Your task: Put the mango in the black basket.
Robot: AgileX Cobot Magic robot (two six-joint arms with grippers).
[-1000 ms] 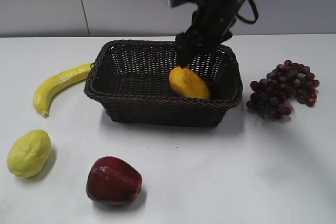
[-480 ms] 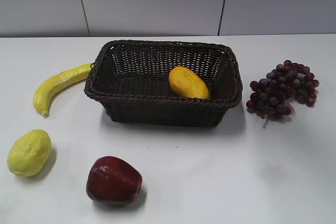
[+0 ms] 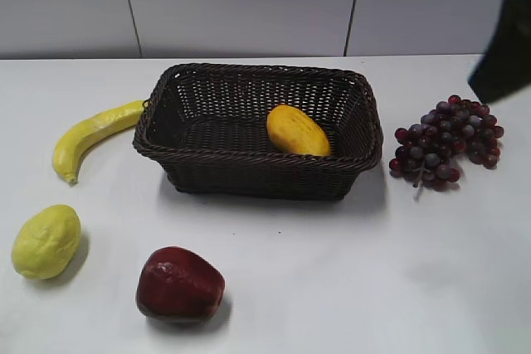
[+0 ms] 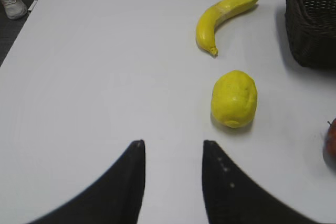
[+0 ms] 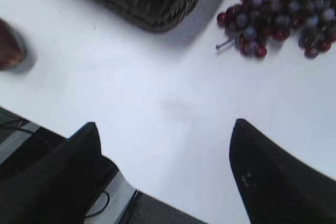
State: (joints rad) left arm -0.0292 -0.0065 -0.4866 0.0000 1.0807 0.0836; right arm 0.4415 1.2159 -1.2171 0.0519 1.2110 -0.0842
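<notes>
Sitting inside the dark woven wicker basket (image 3: 257, 134), toward its right end, is the smooth oblong orange-yellow mango (image 3: 298, 131). It looks firm, fairly light and a bit slick, so I'd pinch across its narrow middle. Both sets of fingers (image 4: 170, 182) (image 5: 165, 174) hang spread and empty over the white counter (image 3: 332, 271).

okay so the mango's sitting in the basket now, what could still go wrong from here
The mango lies in the black basket, leaning toward its right wall, and nothing holds it, so little is likely to go wrong. One risk: the right arm's dark shape at the exterior view's right edge sits just above the grapes; a low sweep could drag them. The right gripper is open and empty, over bare table.
</notes>
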